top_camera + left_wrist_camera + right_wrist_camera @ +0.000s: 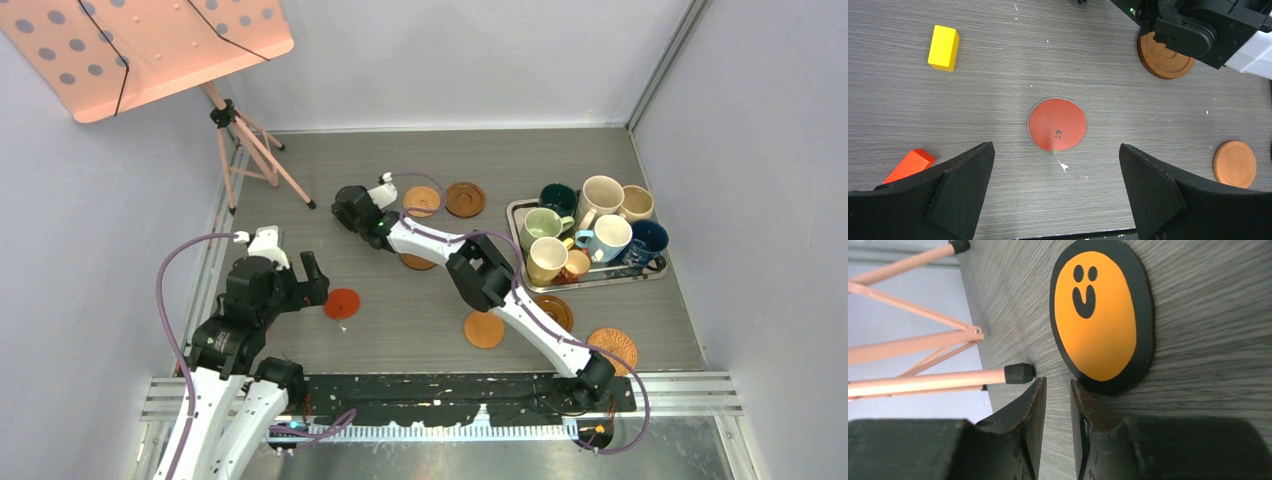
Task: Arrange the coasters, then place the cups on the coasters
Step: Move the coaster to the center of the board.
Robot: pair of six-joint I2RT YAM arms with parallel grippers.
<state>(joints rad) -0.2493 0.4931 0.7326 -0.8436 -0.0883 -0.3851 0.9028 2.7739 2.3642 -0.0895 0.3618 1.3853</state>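
A red coaster (1057,124) lies flat on the table just ahead of my left gripper (1055,147), which hovers wide open and empty; from above the gripper (318,282) sits left of that coaster (341,303). My right gripper (1058,385) reaches to the far left, low over the table, jaws a narrow gap apart with nothing between them. A black-and-orange smiley coaster (1100,315) lies just past its right fingertip. Other coasters: orange (421,200), dark brown (465,198), orange (484,329), brown (555,310), wicker (612,347). Several cups (590,235) crowd the metal tray (520,208).
A pink stand's tripod foot (1019,373) rests right beside my right gripper's left fingertip. A yellow block (943,41) and an orange-red wedge (910,164) lie left of the red coaster. The right arm (480,270) spans the table's middle, over a wooden coaster (1163,57).
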